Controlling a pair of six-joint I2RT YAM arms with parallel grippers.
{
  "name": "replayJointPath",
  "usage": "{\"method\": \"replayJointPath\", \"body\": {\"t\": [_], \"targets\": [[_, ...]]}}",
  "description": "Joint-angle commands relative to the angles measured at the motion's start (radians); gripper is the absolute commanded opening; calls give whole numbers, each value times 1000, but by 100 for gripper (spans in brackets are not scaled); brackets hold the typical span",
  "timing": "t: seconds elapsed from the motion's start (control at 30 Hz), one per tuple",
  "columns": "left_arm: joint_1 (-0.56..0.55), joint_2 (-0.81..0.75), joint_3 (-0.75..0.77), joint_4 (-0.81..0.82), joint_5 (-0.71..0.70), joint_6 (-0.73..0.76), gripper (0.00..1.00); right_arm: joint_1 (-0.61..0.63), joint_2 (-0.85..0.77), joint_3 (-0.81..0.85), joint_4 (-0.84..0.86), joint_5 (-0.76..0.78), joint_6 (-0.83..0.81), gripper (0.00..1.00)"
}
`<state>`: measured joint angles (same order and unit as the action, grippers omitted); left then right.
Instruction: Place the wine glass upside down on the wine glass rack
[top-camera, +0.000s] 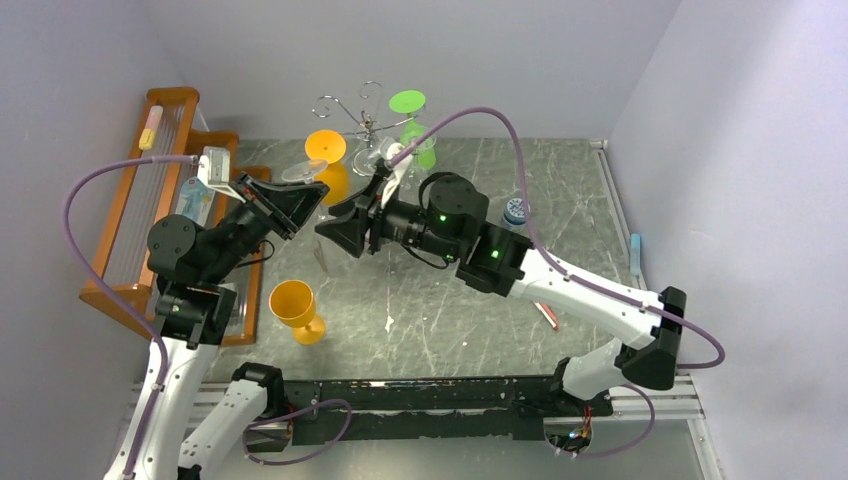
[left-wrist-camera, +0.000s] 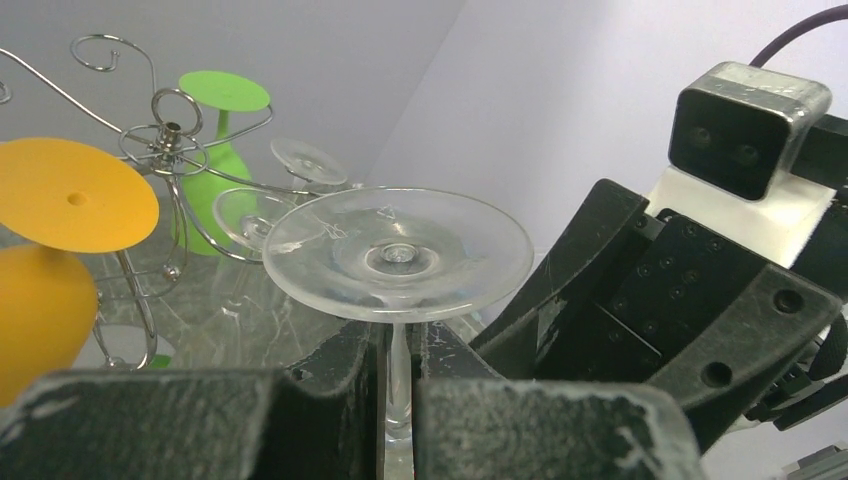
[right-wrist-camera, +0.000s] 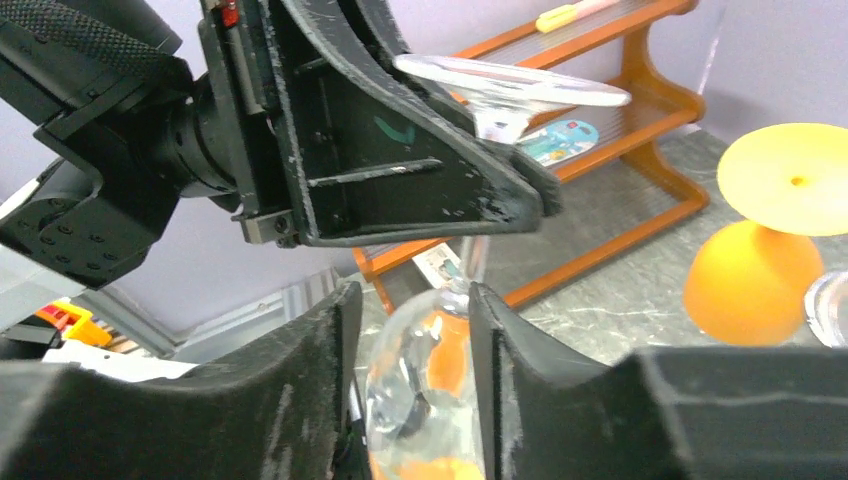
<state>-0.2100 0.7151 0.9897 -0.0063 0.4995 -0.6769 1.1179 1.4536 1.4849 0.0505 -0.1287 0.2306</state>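
Wine glass (left-wrist-camera: 397, 250): clear, already turned foot up and bowl down. It hangs in the air between the two arms, above the worktop (top-camera: 470, 330) and near the rack but not on it.
Left end effector (left-wrist-camera: 397, 415): clamped on the thin stem just below the foot.
Right end effector (right-wrist-camera: 414, 340): its fingers are part open and coming up to the bowl, not yet around it. They are not pressing yet.
Wine glass rack (top-camera: 365, 120): chrome wire stand at the back of the worktop. An orange glass (left-wrist-camera: 70, 195), a green glass (left-wrist-camera: 215, 125) and a couple of clear ones hang on it foot up. Some curled arms at the top look free.
Step in hand: to my eye this is a handover or a two-handed steadying before the glass goes to the rack.
Doing it well: one end effector should let go only once the other plainly has the glass. Keep the stem upright and bring it in sideways through the open mouth of a free wire arm. Lower it until the foot sits on the wire, then ease off slowly.
Clearance: pick an arm away from the orange glass, which hangs nearest the approach.
Risk: the bowl is round and smooth, so a grip there could slide. The stem looks the surer hold.
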Motion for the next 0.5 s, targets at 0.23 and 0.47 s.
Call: {"method": "replayJointPath", "body": {"t": [0.23, 0.47], "targets": [[9, -21, 9, 90, 42, -18, 5, -13, -21, -15, -1, 39, -1, 56], [9, -8, 4, 155, 156, -38, 5, -18, 21, 18, 15, -3, 18, 49]]}}
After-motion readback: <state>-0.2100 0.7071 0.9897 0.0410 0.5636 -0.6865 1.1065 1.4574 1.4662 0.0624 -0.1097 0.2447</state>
